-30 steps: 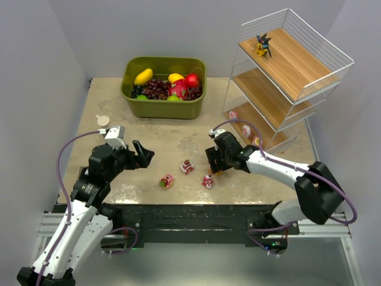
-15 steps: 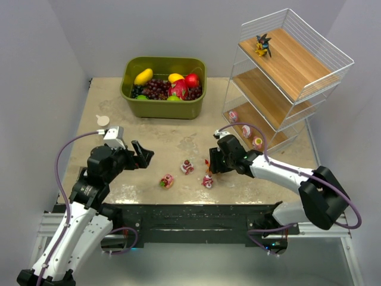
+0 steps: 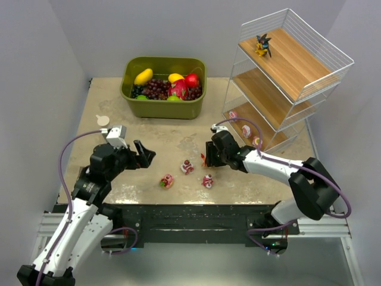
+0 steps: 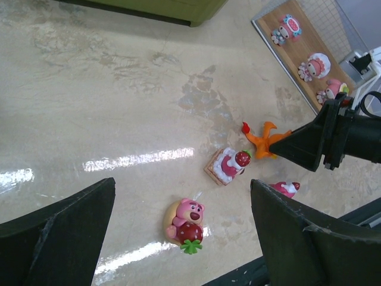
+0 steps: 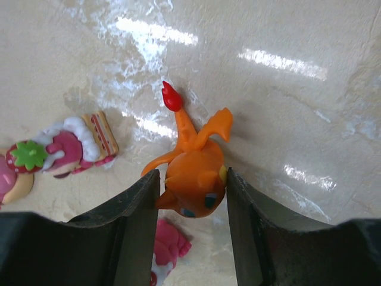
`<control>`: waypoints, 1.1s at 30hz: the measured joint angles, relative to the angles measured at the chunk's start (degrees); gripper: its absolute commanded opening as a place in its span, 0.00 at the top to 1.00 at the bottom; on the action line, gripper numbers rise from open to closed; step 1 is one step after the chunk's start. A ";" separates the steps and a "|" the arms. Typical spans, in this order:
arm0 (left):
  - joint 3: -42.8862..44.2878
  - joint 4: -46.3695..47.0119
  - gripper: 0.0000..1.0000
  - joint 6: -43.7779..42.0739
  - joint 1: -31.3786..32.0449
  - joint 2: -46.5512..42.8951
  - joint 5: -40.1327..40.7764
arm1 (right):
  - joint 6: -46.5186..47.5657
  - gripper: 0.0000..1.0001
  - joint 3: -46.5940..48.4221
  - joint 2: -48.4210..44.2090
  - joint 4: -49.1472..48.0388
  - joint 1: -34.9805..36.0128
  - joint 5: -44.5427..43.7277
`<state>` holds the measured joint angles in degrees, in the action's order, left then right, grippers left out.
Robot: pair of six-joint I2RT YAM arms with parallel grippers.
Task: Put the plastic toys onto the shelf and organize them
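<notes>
Over the last second the right pincer (image 3: 209,158) has slid left and away from the near edge while narrowing its jaws. It now clamps the orange creature (image 5: 195,171) by the head, tail pointing ahead, low at the table (image 3: 172,128) near the cake-shaped toy (image 5: 71,146). That side grip probably keeps it steady for the shelf (image 3: 292,59), whose lowest tier holds three pink figures (image 3: 246,130). The left pincer (image 3: 143,156) hovers spread wide, holding nothing

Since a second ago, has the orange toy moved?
Yes. In the right jaws, the orange toy has shifted away from the pink toy nearest it, toward the green bin.
</notes>
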<state>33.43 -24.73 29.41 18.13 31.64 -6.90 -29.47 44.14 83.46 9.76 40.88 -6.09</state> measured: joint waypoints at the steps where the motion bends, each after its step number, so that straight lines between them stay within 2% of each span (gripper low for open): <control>1: -0.17 0.46 0.01 0.04 0.00 0.50 -0.50 | -0.13 0.92 0.57 0.61 -0.17 0.00 -0.59; 5: -1.42 2.95 0.02 1.90 -0.02 2.25 -2.69 | -0.48 0.99 2.01 1.73 -0.31 0.04 -2.84; 15: -6.67 18.38 0.02 9.25 1.70 6.80 -9.29 | -1.84 1.00 6.19 3.58 -0.31 0.09 -5.35; 18: -6.67 22.16 0.03 10.05 4.66 9.75 -8.66 | -1.84 0.92 7.15 5.01 -0.42 0.22 -5.35; 22: -6.67 24.02 0.02 10.23 8.96 13.33 -6.10 | -1.79 0.75 7.39 6.43 -0.61 0.76 -5.35; 27: -6.67 24.30 0.03 10.25 10.54 15.43 -3.65 | -1.55 0.46 7.39 7.04 -1.03 1.51 -5.35; 29: -6.67 24.39 0.03 10.23 10.54 15.61 -2.73 | -1.42 0.39 7.39 7.02 -1.29 1.77 -5.18; 33: -6.67 24.59 0.03 10.21 10.58 15.87 -1.55 | -0.96 0.34 7.41 6.93 -2.10 1.88 -4.68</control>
<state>26.76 -0.14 39.62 28.71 47.51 -8.45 -30.44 51.55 90.39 7.66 42.76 -10.76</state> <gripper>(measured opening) 0.975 0.622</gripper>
